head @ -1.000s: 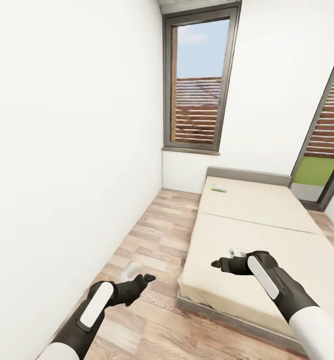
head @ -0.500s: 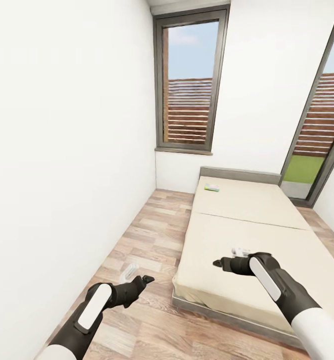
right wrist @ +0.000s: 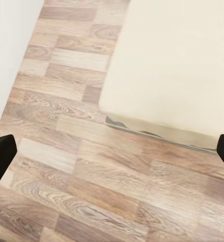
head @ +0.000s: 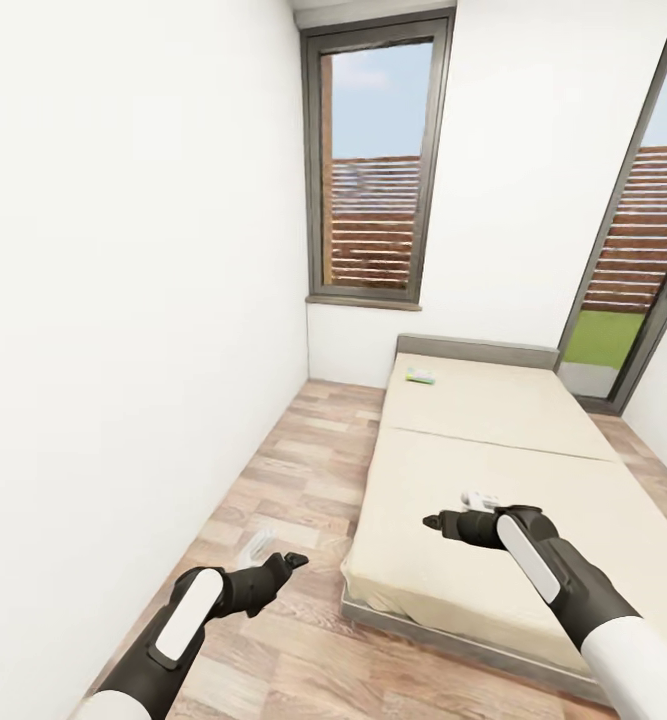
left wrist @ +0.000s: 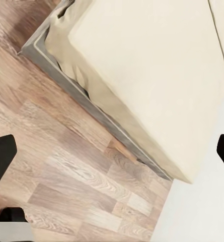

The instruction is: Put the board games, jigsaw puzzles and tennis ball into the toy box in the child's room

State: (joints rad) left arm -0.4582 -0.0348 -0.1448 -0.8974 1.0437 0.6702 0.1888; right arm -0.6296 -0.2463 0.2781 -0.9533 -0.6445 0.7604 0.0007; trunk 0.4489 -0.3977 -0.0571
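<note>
in the head view, the bed (head: 493, 470) with its beige sheet stands on the wood-plank floor (head: 293, 480) along the far wall, below a tall dark-framed window (head: 373, 170). one board game (head: 420, 376), small and green-edged, lies flat on the sheet near the headboard (head: 476, 351), at the corner closest to the window. the left gripper (head: 273, 555) hangs over the floor beside the bed's near corner, and the right gripper (head: 463, 510) hangs above the near part of the sheet. both hold nothing.

in the left wrist view, the left gripper's dark fingertips (left wrist: 2, 159) sit at the two sides, wide apart, with the bed corner and the floor between them.

in the right wrist view, the right gripper's fingertips (right wrist: 1, 156) are also spread wide, over the floor and the bed's edge (right wrist: 162, 133).
</note>
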